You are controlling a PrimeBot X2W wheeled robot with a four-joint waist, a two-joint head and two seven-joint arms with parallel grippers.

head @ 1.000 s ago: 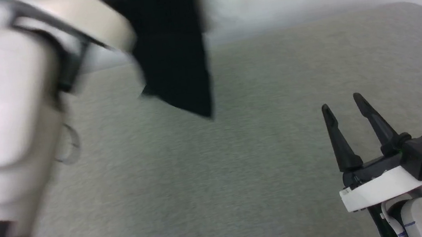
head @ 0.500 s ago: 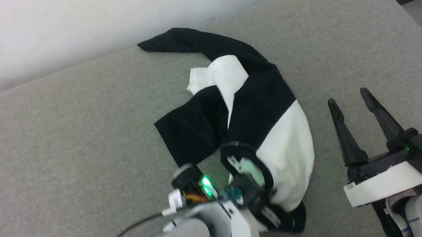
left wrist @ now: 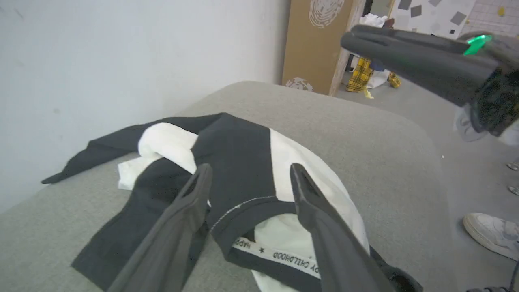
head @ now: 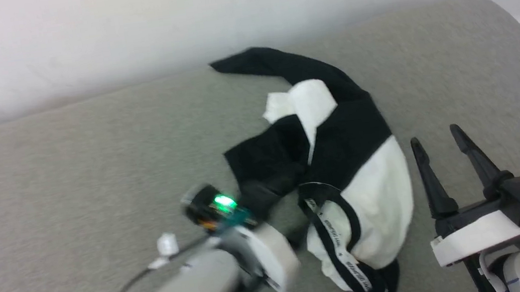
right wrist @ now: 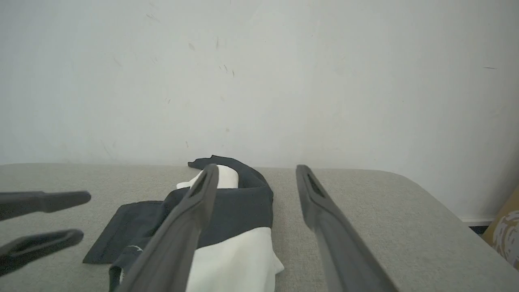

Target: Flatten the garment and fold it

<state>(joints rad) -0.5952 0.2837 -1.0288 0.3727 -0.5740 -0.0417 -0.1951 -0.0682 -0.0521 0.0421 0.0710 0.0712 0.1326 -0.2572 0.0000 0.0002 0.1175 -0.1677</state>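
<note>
Opened left gripper [left wrist: 250,168] wide off the crumpled garment [head: 376,186], holding nothing; kept right gripper [head: 434,135] wide, empty, near right. Could snag overlapping sleeve layers, bunching worse.

White tape [left wrist: 279,256] lining the neckline of the garment [left wrist: 239,150] carried dark printed capitals, which in the left wrist view read "HAPP", then a small star, then "CHILDHOOD". In the head view the lettering on that tape was too blurred to read
</note>
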